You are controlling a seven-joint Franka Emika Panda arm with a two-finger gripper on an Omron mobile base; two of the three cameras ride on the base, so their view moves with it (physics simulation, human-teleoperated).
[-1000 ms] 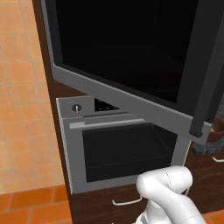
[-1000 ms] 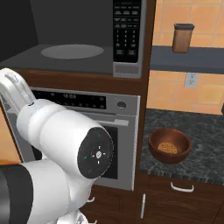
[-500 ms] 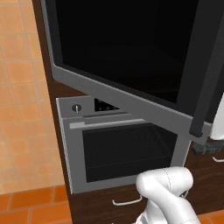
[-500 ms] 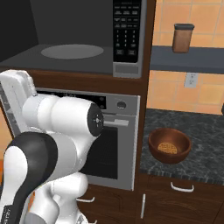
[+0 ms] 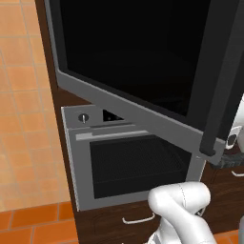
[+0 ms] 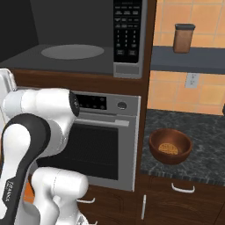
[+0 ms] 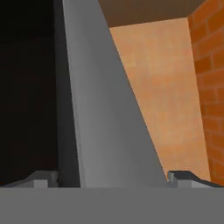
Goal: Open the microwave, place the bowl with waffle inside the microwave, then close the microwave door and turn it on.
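Microwave door (image 5: 143, 81) only partly open, cavity of microwave (image 6: 66, 57) exposed. Arm still at door, elbow dropped lower. Gripper (image 7: 113, 177) fingers spread wide, holding nothing, grey door frame between them. Bowl (image 6: 170, 146) with waffle sat on counter right of oven, guess pushing door further open's next.

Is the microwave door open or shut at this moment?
Open. The microwave door is swung out toward the camera, and the right base view shows the bare turntable inside the microwave.

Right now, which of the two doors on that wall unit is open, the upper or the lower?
The upper one: the microwave door is swung out, leaving the turntable exposed. The steel oven door below sits shut.
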